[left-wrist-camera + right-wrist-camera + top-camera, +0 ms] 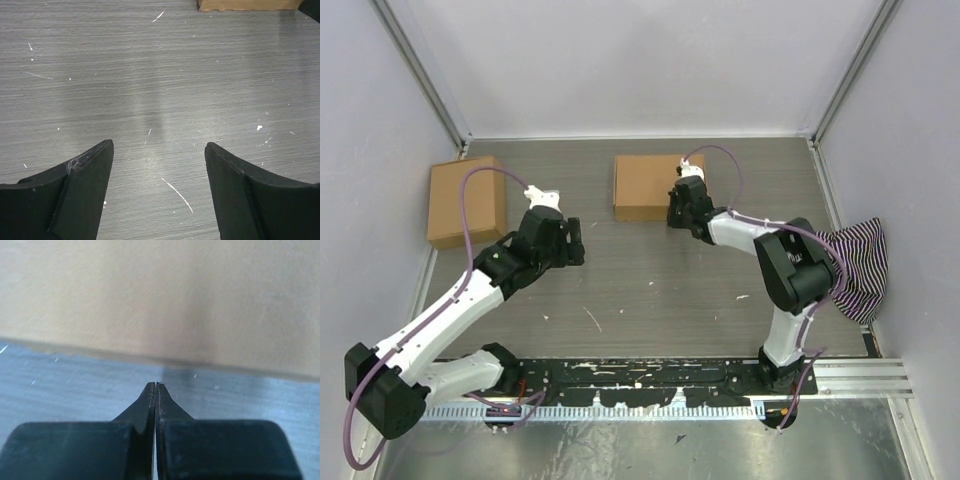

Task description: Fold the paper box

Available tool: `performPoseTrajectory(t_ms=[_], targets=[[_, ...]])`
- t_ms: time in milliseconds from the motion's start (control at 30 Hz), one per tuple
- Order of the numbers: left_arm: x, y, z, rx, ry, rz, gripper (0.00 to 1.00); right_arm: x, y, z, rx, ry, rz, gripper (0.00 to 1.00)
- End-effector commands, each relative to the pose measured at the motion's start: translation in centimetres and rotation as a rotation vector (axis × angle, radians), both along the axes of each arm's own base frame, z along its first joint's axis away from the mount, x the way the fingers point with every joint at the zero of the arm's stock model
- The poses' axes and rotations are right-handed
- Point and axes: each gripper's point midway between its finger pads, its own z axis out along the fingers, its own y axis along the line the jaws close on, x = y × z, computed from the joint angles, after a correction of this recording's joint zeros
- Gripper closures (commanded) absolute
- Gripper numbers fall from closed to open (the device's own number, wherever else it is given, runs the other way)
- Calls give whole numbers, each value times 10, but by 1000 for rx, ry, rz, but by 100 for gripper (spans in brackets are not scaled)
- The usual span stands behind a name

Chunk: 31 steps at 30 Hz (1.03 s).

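Observation:
The paper box [642, 186] lies folded shut as a shallow brown cardboard box at the back middle of the table. My right gripper [674, 212] is at its right front part, fingers pressed together with nothing between them. In the right wrist view the box's side wall [160, 300] fills the top, and the shut gripper [156, 385] sits just short of it over a strip of bare table. My left gripper [579, 243] stands open to the box's front left, apart from it. In the left wrist view the left gripper [159, 147] has only table between its fingers, and a box edge [245, 5] shows at the top.
A second plain brown cardboard box [467, 200] sits at the back left by the wall. A striped cloth [857, 266] hangs over the table's right edge. Walls close in the back and both sides.

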Motion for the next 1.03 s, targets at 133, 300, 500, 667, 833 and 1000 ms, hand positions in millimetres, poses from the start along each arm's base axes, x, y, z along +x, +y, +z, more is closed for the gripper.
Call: performPoseTrajectory(t_ms=[133,300,500,667,833,1000], targets=[[-9,0,-5,-59,-26,-4,20,-63,3,103,155,-171,94,36],[-15,4,-11,-88,-50,4,5,-98,-36,123,131,-195,0,0],[-18,14,-14,-75,-68,32,2,-123,-59,127,111,-211,-36,0],[-18,19,-15,-53,-69,46,2,-126,-65,126,92,-210,-52,0],[-18,21,-16,-51,-80,47,2,-131,-67,123,90,-239,-33,0],[-19,23,-13,-51,-88,52,2,-129,-81,126,59,-233,-109,0]])
